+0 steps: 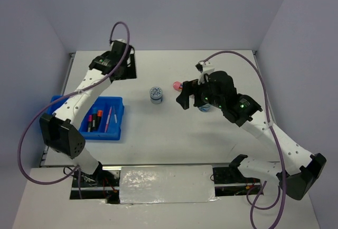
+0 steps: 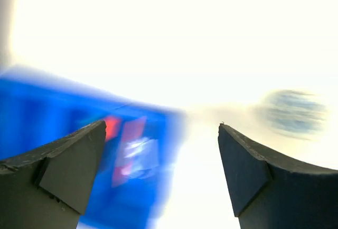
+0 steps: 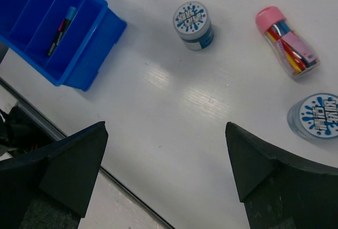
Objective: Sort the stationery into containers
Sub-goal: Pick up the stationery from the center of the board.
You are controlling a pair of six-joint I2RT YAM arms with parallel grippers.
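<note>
The blue three-compartment tray (image 1: 117, 118) sits at the left and holds highlighters (image 1: 95, 120) and thin pens (image 1: 109, 119). One blue-white jar (image 1: 156, 94) stands mid-table. The pink capsule case (image 1: 178, 85) lies to its right. A second jar (image 1: 204, 107) is partly hidden under my right arm. My right gripper (image 1: 186, 95) hangs open and empty above the table beside the case. In the right wrist view (image 3: 166, 128) the tray (image 3: 84, 65), a jar (image 3: 193, 25), the case (image 3: 288, 41) and the other jar (image 3: 317, 117) show. My left gripper (image 1: 125, 70) is open and empty at the far left; its view (image 2: 162, 128) is blurred.
A silver taped strip (image 1: 166, 184) covers the table's near edge between the arm bases. Grey walls close in the table at the back and sides. In the left wrist view the tray (image 2: 53, 128) and a jar (image 2: 293, 111) are smeared by motion.
</note>
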